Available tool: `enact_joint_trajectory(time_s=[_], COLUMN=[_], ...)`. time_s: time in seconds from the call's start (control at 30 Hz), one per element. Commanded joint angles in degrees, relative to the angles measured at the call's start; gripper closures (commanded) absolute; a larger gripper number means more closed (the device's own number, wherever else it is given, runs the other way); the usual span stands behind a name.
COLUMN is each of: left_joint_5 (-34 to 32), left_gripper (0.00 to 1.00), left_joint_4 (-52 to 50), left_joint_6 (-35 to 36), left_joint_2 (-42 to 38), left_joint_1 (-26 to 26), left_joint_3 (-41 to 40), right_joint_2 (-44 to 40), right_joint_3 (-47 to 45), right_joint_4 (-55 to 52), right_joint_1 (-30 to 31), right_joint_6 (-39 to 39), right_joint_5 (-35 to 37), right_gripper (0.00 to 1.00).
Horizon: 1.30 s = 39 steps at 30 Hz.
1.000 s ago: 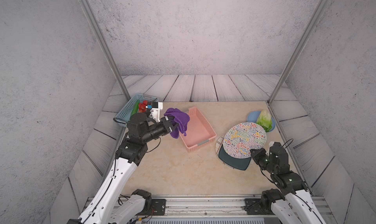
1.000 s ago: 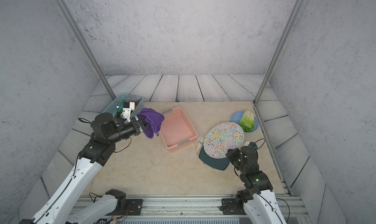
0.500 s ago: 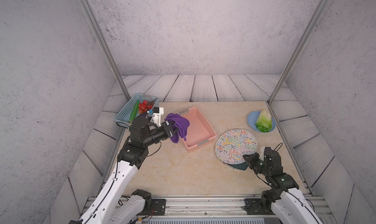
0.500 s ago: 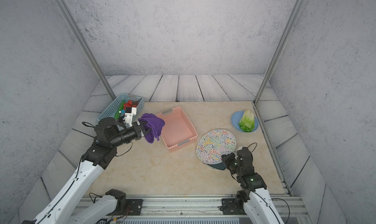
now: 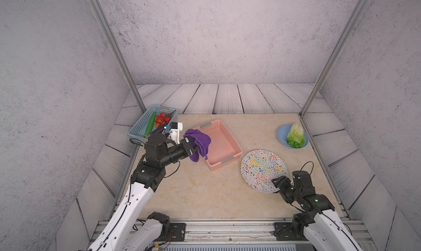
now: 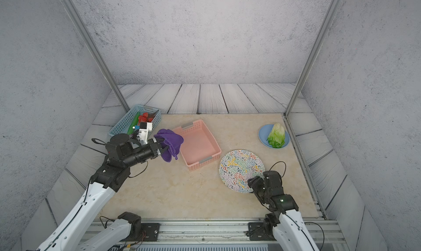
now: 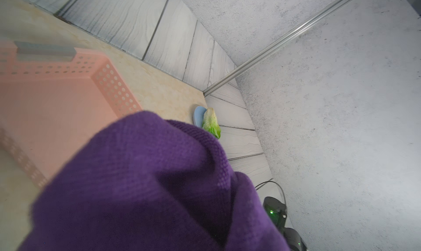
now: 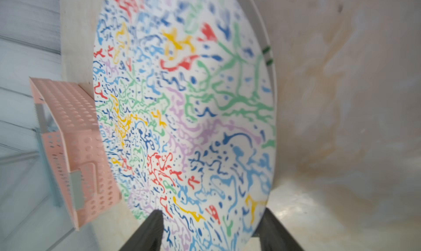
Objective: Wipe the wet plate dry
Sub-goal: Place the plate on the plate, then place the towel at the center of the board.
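- Plate (image 5: 263, 170) lies face up on the surface (image 5: 186, 193), off to the right of the left claw (image 5: 193, 147) and nearer the robot, with the basket (image 5: 237, 147) between them.
- Left claw is clamped on the cloth (image 5: 200, 141), held over the basket's left rim, well apart from the plate.
- Right claw (image 5: 278, 182) sits at the plate's near rim with its jaws spread wide, gripping nothing.
- Likely next, the cloth must go straight down.

Left arm (image 5: 168, 155) jaws tight; right arm (image 5: 301, 186) jaws apart.
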Motion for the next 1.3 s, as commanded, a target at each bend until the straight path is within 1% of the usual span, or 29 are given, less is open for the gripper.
enact_joint_trajectory(time_s=[0.0, 0.07, 0.1, 0.13, 0.2, 0.27, 0.37, 0.4, 0.43, 0.5, 0.53, 0.57, 0.67, 0.73, 0.8, 0.9, 1.0, 1.1, 1.13, 1.2, 1.27], left_joint_5=[-5.94, -9.04, -10.63, -12.08, -15.59, -19.45, -24.40, -25.67, -26.54, -27.71, -27.33, -27.16, -27.19, -28.55, -31.37, -38.69, -48.44, -58.04, -59.98, -62.53, -65.40], left_gripper=[1.00, 1.00, 1.00, 1.00, 1.00, 1.00, 1.00, 0.92, 0.77, 0.28, 0.06, 0.00, 0.01, 0.01, 0.01, 0.01, 0.01, 0.01, 0.01, 0.01, 0.01], left_joint_4=[-8.97, -11.78, -13.00, -14.16, -16.08, -17.68, -17.47, -17.10, -17.49, -19.87, -19.98, -20.29, -21.37, -23.42, -26.11, -24.95, -20.60, -13.75, -11.57, -7.73, -4.01], left_joint_6=[6.89, 7.89, 8.10, 8.26, 8.43, 9.34, 12.37, 13.50, 14.89, 17.11, 17.70, 17.97, 18.25, 18.47, 18.81, 19.50, 21.92, 26.84, 28.38, 29.11, 28.89], left_joint_2=[-1.54, -2.00, -2.05, -1.91, -1.24, 1.09, 8.14, 10.37, 12.95, 17.06, 18.20, 18.64, 16.51, 13.60, 10.38, 4.23, -0.14, -0.16, 0.62, 2.17, 3.52], left_joint_1=[0.55, 0.55, 0.51, 0.55, 0.55, 0.55, 0.55, 0.55, 0.59, 0.64, 0.63, 0.64, 0.64, 0.64, 0.60, 0.64, 0.72, 0.93, 1.32, 2.44, 2.87], left_joint_3=[0.95, 0.38, -0.09, -0.66, -2.20, -3.93, -6.02, -6.58, -6.71, -6.02, -6.06, -6.10, -5.98, -4.53, -2.49, -1.37, -1.42, -3.02, -4.02, -5.72, -8.83], right_joint_2=[-0.53, -1.94, -2.63, -3.04, -2.87, -1.25, 3.38, 4.83, 6.37, 8.87, 9.98, 11.04, 13.22, 13.89, 14.24, 15.27, 17.46, 22.94, 25.36, 31.74, 37.39], right_joint_3=[4.92, 8.39, 9.98, 11.45, 14.01, 16.17, 19.42, 20.28, 21.03, 22.54, 23.41, 24.14, 25.68, 25.32, 23.57, 19.80, 14.94, 10.93, 10.31, 9.81, 15.34], right_joint_4=[-13.63, -14.52, -14.42, -13.51, -10.29, -5.90, -0.42, 0.78, 1.92, 4.69, 5.43, 5.85, 6.34, 7.57, 10.14, 16.14, 25.52, 36.40, 39.62, 43.96, 39.33], right_joint_1=[0.08, 0.08, 0.08, 0.11, 0.11, 0.09, 0.03, 0.06, 0.10, 0.06, 0.10, 0.09, 0.10, 0.04, 0.04, 0.01, -0.16, -0.58, -0.66, -1.01, -1.92], right_joint_6=[-0.70, -0.63, -0.58, -1.10, -3.57, -8.19, -13.68, -14.84, -15.74, -18.03, -19.36, -20.86, -24.51, -27.04, -29.49, -33.65, -38.99, -43.30, -44.93, -47.32, -49.29], right_joint_5=[8.17, 11.10, 12.12, 12.55, 12.29, 10.73, 8.01, 7.27, 6.72, 5.46, 5.23, 5.39, 8.46, 11.49, 17.36, 25.57, 32.07, 36.48, 37.55, 39.02, 38.86], right_gripper=[0.17, 0.15, 0.07, 0.06, 0.06, 0.06, 0.06, 0.06, 0.06, 0.05, 0.04, 0.03, 0.01, 0.01, 0.01, 0.01, 0.01, 0.01, 0.01, 0.01, 0.01])
